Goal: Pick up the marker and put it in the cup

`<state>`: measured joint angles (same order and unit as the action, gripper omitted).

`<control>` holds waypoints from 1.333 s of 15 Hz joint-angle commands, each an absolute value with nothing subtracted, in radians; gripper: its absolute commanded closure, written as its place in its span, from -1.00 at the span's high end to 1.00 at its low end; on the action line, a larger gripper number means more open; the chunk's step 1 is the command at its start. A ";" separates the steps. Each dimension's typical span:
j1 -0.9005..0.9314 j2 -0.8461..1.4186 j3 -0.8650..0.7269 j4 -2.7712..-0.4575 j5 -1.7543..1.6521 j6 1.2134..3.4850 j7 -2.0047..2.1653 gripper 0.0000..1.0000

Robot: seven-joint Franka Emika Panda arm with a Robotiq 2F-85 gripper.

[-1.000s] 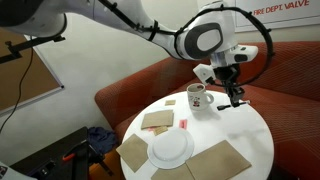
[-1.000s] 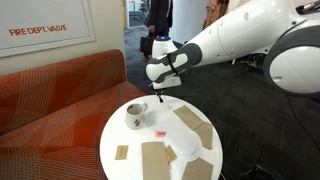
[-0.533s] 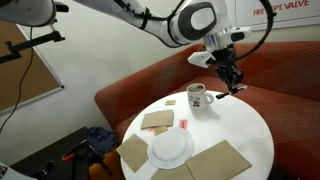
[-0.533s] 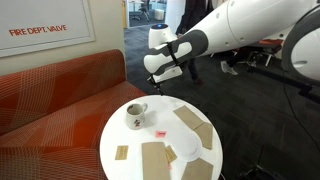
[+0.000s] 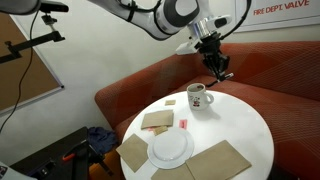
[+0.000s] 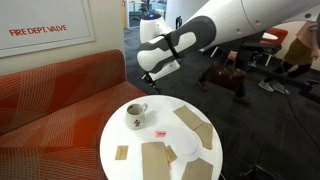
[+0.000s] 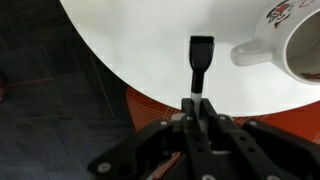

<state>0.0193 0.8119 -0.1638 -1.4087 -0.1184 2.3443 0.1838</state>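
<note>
The white mug (image 5: 197, 96) with a dark reddish print stands upright near the back of the round white table (image 5: 245, 125); it also shows in the other exterior view (image 6: 136, 114) and at the top right of the wrist view (image 7: 295, 40). My gripper (image 5: 221, 72) is raised above the table's edge beside the mug, also seen from the other side (image 6: 151, 84). In the wrist view the gripper (image 7: 198, 105) is shut on the black marker (image 7: 199, 62), which sticks out past the fingertips, to the left of the mug's handle.
A flat white plate (image 5: 172, 148) sits at the table's front. Brown cardboard pieces (image 5: 157, 120) (image 5: 218, 160) lie around it, and a small red item (image 5: 184, 123) lies near the mug. A red sofa (image 5: 125, 92) curves behind the table.
The arm has carried the marker, already held above the table, higher, toward the sofa side.
</note>
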 commanded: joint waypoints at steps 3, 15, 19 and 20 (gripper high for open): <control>0.041 0.770 -0.151 -1.442 -0.141 2.341 0.187 -0.77; -0.041 0.758 -0.046 -1.475 -0.064 2.482 0.046 -0.94; -0.140 0.758 0.083 -1.481 0.039 2.572 -0.175 -0.94; -0.166 0.761 0.119 -1.481 0.066 2.589 -0.239 -0.94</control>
<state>-0.0882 0.7639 0.0194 -1.4745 -0.0060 2.5375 -0.0772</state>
